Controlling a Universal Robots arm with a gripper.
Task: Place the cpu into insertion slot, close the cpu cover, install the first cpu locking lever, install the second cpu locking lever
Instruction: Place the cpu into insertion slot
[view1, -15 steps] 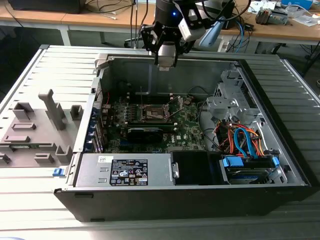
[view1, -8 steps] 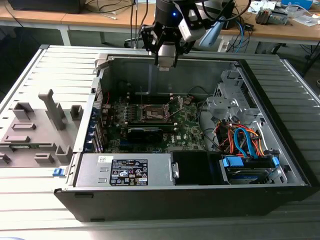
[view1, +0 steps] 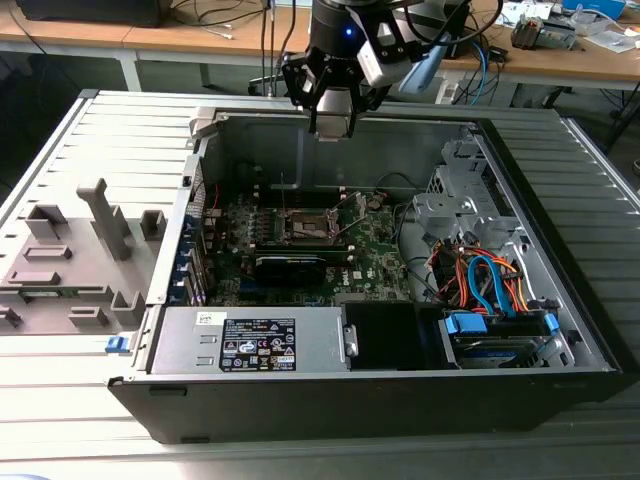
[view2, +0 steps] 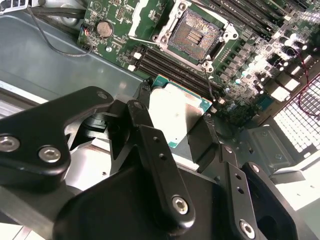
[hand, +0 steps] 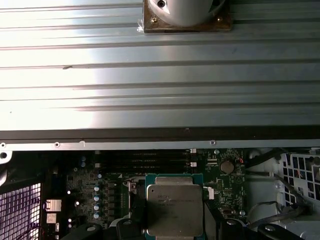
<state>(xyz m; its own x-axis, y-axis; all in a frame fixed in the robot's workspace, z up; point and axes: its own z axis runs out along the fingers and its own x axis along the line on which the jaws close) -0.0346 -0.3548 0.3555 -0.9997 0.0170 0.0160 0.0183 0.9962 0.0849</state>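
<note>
My gripper (view1: 333, 128) hangs over the back wall of the open computer case (view1: 230, 120), shut on the cpu (view2: 176, 111), a flat silver-topped chip with a green edge. In the first wrist view the cpu (hand: 175, 210) sits between my two black fingers (hand: 134, 216). The insertion slot (view2: 195, 34) lies uncovered on the green motherboard (view1: 375, 250), some way below and ahead of the chip. The cpu cover (view2: 146, 16) stands flipped open beside the slot. Two thin wire locking levers (view2: 208, 76) stick up by the socket (view1: 312, 228).
Long black memory slots (view2: 170, 65) run between the chip and the socket. A black card (view1: 300, 266) lies in front of the socket. A power supply (view1: 255, 342) and a drive bay with coloured cables (view1: 490, 282) line the front. Grey fixtures (view1: 80, 250) stand at the exterior view's left.
</note>
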